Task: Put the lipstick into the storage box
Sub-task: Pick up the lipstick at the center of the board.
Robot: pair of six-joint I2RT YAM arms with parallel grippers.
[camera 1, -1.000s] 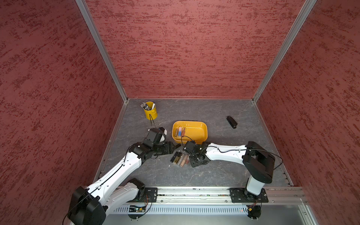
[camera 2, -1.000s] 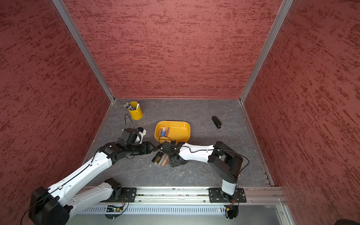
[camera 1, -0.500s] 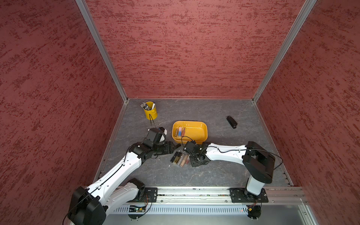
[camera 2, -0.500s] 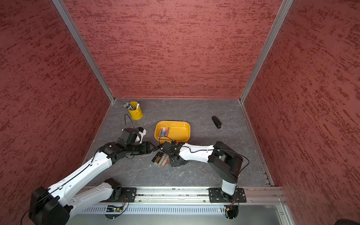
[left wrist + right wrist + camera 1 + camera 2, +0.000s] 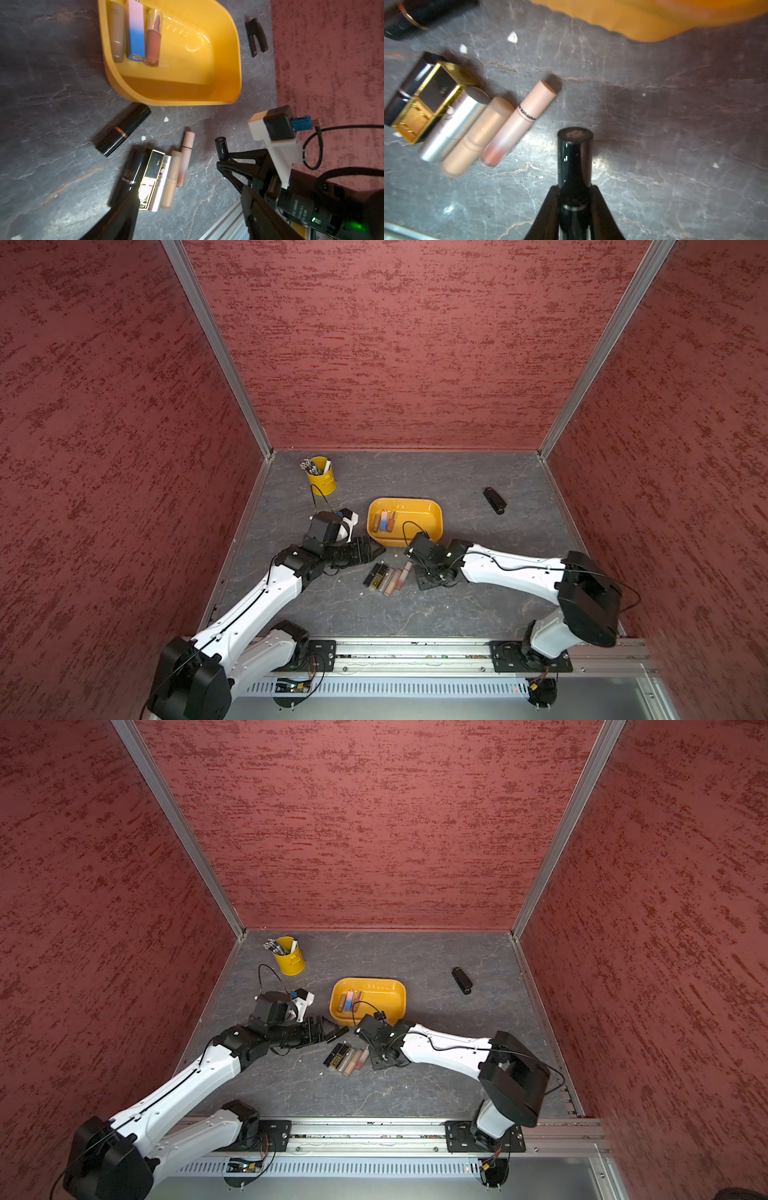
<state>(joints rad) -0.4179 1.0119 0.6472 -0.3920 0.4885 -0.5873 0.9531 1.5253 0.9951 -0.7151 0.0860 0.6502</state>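
The yellow-orange storage box (image 5: 432, 514) (image 5: 228, 62) sits mid-table with three lipsticks along one side. Just in front of it my right gripper (image 5: 574, 191) is shut on a glossy black lipstick (image 5: 574, 158) (image 5: 221, 149), held a little above the table. Beside it several lipsticks lie in a row (image 5: 386, 576) (image 5: 467, 116). A black lipstick with a gold band (image 5: 122, 129) (image 5: 337, 1034) lies loose near the box's front wall. My left gripper (image 5: 189, 187) (image 5: 368, 551) is open, well above the row, with nothing between its fingers.
A small yellow bucket with pens (image 5: 322, 481) stands at the back left. A black stapler-like object (image 5: 494, 500) lies at the back right. Red walls close three sides, and a metal rail (image 5: 415, 649) runs along the front.
My right gripper has closed on the glossy black lipstick. My left gripper's jaws have spread wider. My right arm has lifted a little and shifted to the right; my left arm has stayed nearly in place.
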